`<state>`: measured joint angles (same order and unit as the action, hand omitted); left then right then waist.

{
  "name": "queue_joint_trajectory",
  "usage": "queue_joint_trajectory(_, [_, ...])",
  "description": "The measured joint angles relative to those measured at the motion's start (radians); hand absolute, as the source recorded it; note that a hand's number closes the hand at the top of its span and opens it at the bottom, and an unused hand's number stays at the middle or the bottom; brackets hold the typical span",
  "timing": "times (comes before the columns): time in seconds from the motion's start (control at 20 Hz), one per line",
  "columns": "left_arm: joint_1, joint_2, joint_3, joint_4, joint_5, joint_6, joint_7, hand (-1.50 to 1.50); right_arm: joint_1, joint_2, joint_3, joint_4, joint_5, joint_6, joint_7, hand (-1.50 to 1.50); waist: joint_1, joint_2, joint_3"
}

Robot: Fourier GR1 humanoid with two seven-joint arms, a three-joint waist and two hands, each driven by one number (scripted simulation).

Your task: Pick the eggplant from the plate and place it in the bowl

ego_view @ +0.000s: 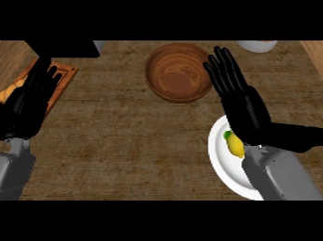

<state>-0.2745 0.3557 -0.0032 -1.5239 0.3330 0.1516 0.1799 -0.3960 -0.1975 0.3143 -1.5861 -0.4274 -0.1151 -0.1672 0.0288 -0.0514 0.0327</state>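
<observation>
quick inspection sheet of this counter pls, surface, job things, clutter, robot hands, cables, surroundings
surface: brown counter, wooden strips along both sides
job's things: yellow vegetable with a green end lies on the white plate, partly hidden by the right forearm; wooden bowl beyond it, nothing in it
clutter: wooden board at left; white dish cut off at the top edge; black block top left
robot hands: left robot hand open, over the board; right robot hand open, fingers straight, beside the bowl's right rim
cables: nothing seen
surroundings: nothing seen
</observation>
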Motion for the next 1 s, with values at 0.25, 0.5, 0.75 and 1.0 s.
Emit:
queue_joint_trajectory(0.25, [0.006,0.056,-0.008,-0.032,-0.104,0.040,-0.024,0.00,0.135,-0.109,-0.104,0.059,-0.198,0.240,-0.012,1.50,-0.022,0.044,-0.017])
queue_joint_trajectory(0.5, [0.020,0.087,-0.030,-0.037,-0.185,0.068,-0.037,0.00,0.259,-0.261,-0.237,0.276,-0.207,0.292,-0.022,-1.50,-0.042,0.071,-0.021])
queue_joint_trajectory(0.75, [0.033,0.076,-0.065,-0.039,-0.243,0.096,-0.037,0.00,0.314,-0.382,-0.343,0.497,-0.240,0.590,-0.198,-1.50,-0.029,0.067,-0.023])
queue_joint_trajectory(1.0, [0.030,0.055,-0.093,-0.032,-0.279,0.111,-0.046,0.00,0.285,-0.530,-0.360,0.644,-0.104,0.757,-0.320,-1.50,-0.013,0.064,-0.025])
